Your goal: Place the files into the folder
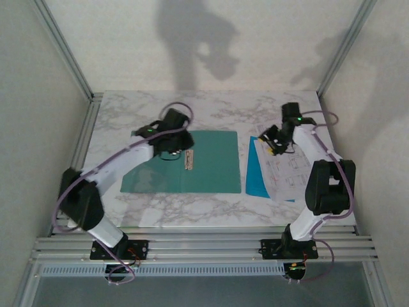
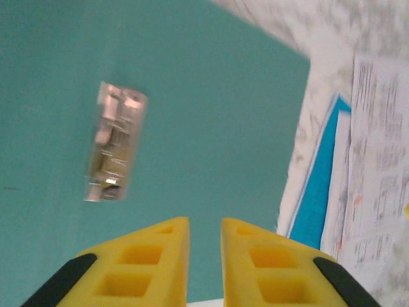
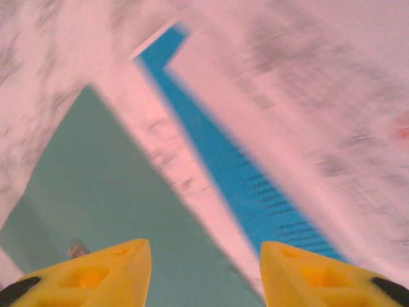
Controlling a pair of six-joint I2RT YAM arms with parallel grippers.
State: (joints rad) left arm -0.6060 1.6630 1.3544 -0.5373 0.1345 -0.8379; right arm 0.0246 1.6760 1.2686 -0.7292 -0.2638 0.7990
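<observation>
Fingers (image 2: 156, 256) of the left gripper (image 2: 204, 222), yellow and blocky, stand almost together with a narrow slit between them and nothing in it. Fingers (image 3: 102, 272) of the right gripper (image 3: 204, 246) are about half open, also with nothing between them.

White tabletop (image 1: 211, 112) with grey marble veining: it carries every item.

Thin flat teal-green card folder (image 1: 214, 166), rectangular and unmarked: it lies spread open on the tabletop in front of the left arm, with a crease running down its middle.

Bright blue flat sheet (image 1: 255, 178): it lies just right of the folder, with a strip of bare marble between the two.

Files (image 1: 289, 173), thin white paper sheets printed with black text and line diagrams: they rest on the blue sheet, right of the folder and wholly outside it. The blue shows as a band along the edge of the files nearest the folder. In the right wrist view their print is blurred.

The left gripper (image 1: 172, 148) hangs over the folder's crease, near the far edge. The right gripper (image 1: 276, 144) hangs right of the folder, over the far corner of the files nearest it.

Small clear rectangular clip (image 2: 114, 150): it sits on the folder's crease, just ahead of the left fingertips. Those tips do not touch the card.
</observation>
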